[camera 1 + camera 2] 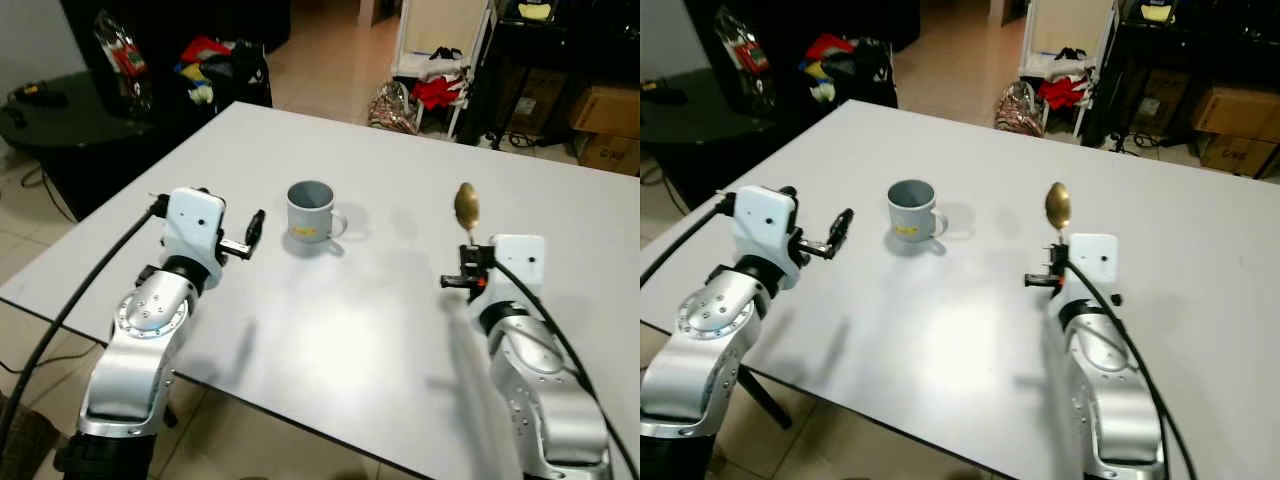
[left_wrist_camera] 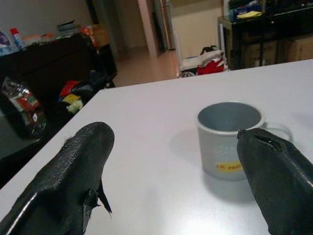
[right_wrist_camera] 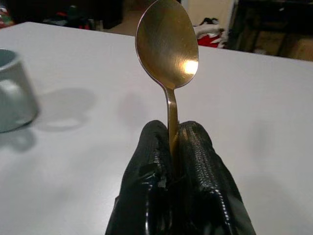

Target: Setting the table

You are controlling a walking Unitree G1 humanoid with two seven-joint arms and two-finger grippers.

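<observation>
The left gripper (image 1: 256, 226) hovers with fingers spread wide and empty above the surface (image 1: 330, 330), just beside the mug (image 1: 310, 210) standing toward the far edge. The right gripper (image 3: 171, 147) pinches the spoon (image 3: 167, 44) by the handle close to the bowl. Risk: the spoon may pivot or slip during placement, striking the surface.

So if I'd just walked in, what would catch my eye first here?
Probably the gold spoon, pinched by its handle in the right gripper and held out above the white table. Next, the grey mug standing upright near the table's middle, with the open left gripper hovering just beside it.
</observation>
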